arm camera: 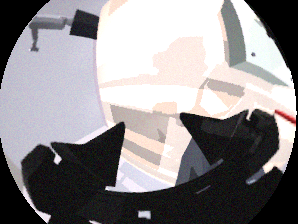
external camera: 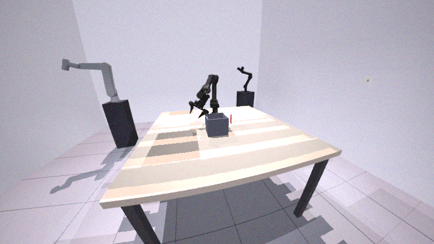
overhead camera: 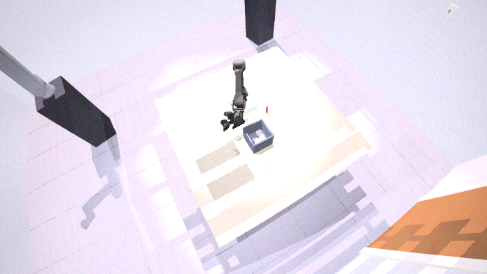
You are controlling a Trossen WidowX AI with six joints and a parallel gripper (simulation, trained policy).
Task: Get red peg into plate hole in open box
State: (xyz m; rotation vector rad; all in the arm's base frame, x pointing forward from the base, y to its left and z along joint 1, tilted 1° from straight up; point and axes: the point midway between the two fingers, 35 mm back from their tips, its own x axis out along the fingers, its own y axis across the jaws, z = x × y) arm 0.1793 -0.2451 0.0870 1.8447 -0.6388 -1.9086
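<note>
Seen wide apart at the gripper (overhead camera: 229,128) (external camera: 195,114) (arm camera: 153,119), with nothing held

Raised over the table (overhead camera: 296,104) (external camera: 248,161) (arm camera: 145,65), beside the open box (overhead camera: 263,144) (external camera: 217,127) (arm camera: 187,160), with fingers spread and tips pointing downward; see the red peg (overhead camera: 266,110) (external camera: 230,119) (arm camera: 286,117) upright outside the box, near it, on the side away from the gripper; find it in the wrist view at the right edge, clear of both fingers; find the box there partly hidden behind a finger.
</note>
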